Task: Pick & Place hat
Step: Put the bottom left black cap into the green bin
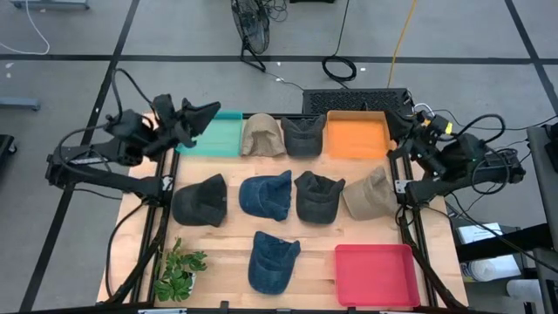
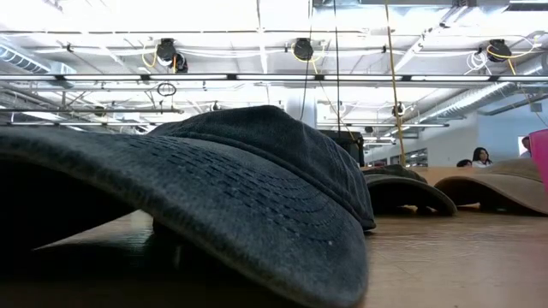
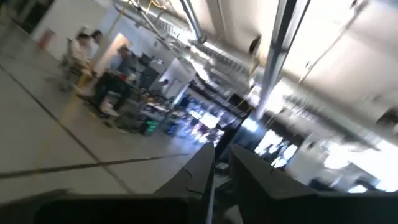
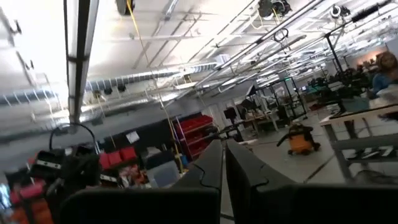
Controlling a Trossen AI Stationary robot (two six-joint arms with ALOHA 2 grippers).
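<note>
Hats lie in rows on the wooden counter (image 1: 227,253), the nearest being a blue hat (image 1: 200,201). Left gripper (image 1: 207,113) hangs raised by the teal tray (image 1: 214,135), fingers seemingly narrowly parted, empty. Right gripper (image 1: 411,131) waits, pressed together. Descend squarely over one crown before closing.

Seven caps lay on the table: a tan cap (image 1: 262,135) and a dark one (image 1: 302,135) at the back, four in a middle row, one blue cap (image 1: 270,260) in front.
</note>
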